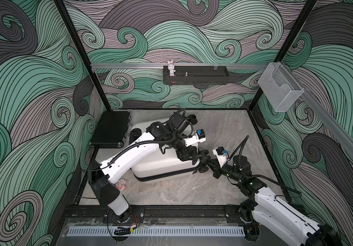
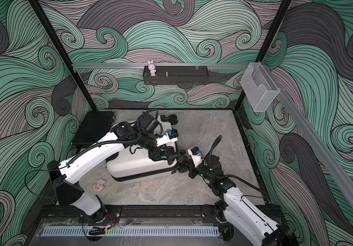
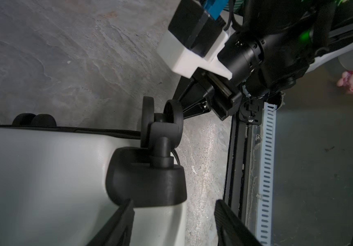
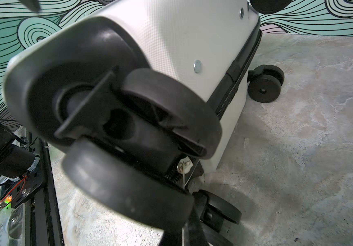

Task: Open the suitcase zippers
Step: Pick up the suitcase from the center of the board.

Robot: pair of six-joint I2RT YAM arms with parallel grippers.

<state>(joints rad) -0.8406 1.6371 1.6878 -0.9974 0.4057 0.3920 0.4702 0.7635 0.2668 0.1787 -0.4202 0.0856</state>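
White suitcase lies on grey surface; L pincer spread by a corner wheel; R pincer pressed together near zippers, what it pinches unclear.

The white hard-shell suitcase is lying flat on the grey floor, with black wheels sticking out at one end. Its black zipper band is running around the middle seam and looks closed.

Green-grey swirl walls, grey stone-look floor; black shelf on back rail, clear bin right of shelf, bunny on shelf
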